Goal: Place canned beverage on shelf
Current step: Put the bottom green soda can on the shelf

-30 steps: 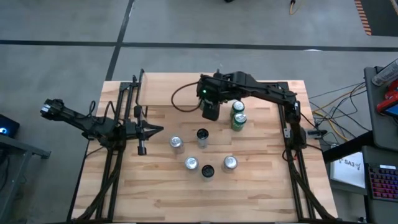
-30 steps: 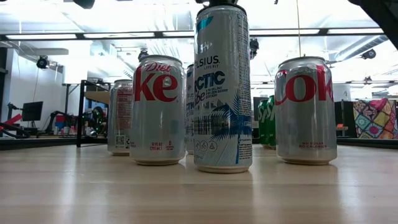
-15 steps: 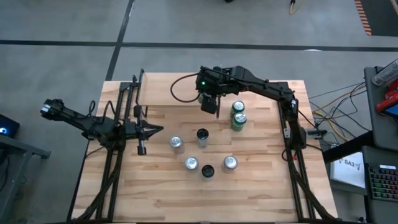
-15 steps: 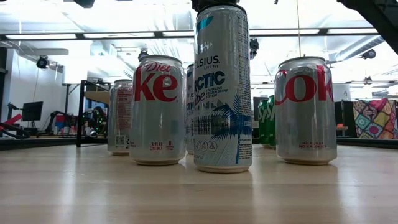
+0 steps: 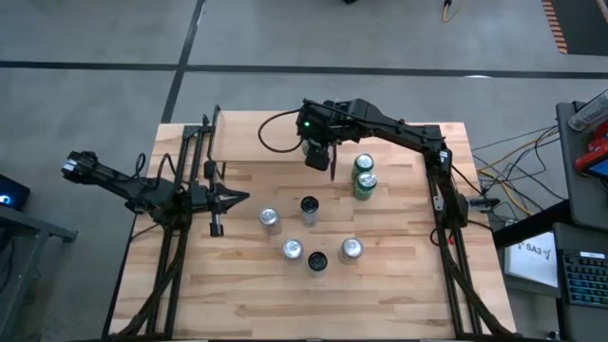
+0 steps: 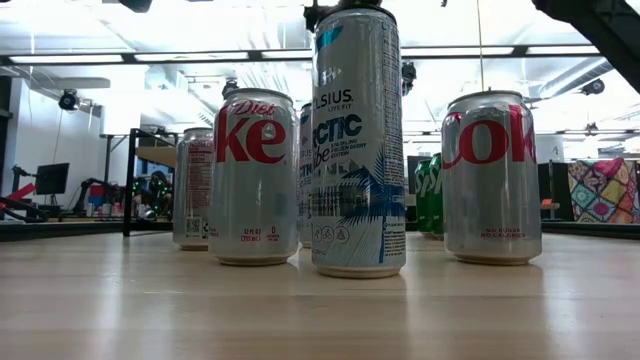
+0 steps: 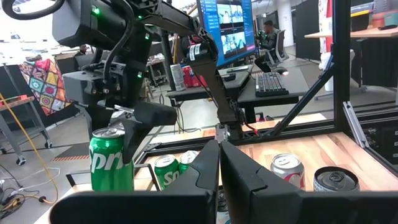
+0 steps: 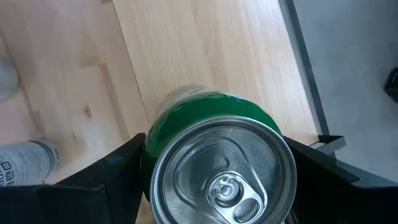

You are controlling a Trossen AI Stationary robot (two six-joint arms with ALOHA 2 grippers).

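Note:
A green Sprite can (image 8: 221, 174) sits upright between the fingers of my right gripper (image 5: 319, 157), which is shut on it near the shelf's right end. The left wrist view shows the same can (image 7: 112, 163) under the right arm; in the high view the gripper hides it. The shelf (image 5: 249, 138) is a light-wood plank on black legs at the table's far left. My left gripper (image 5: 217, 203) waits shut at the table's left side, its fingers together (image 7: 219, 163) and holding nothing. My right gripper pinches the green can's upper wall (image 8: 149, 155) between its two fingers (image 8: 115, 177), one on each opposite side just below the rim. The fingers come slanting down from above. The can stays upright with its lid up, over light wood; its base is hidden.
Two more green cans (image 5: 364, 174) stand right of my right gripper. Several silver and dark-topped cans (image 5: 293, 250) stand mid-table; the low view shows a Diet Coke can (image 6: 253, 180), a tall Celsius can (image 6: 358, 140) and a Coke can (image 6: 490, 175). Bare wood lies near the front edge.
My right gripper has carried the green can a short way toward the table's far edge and the shelf, keeping the can upright. Its fingers have stayed as they were.

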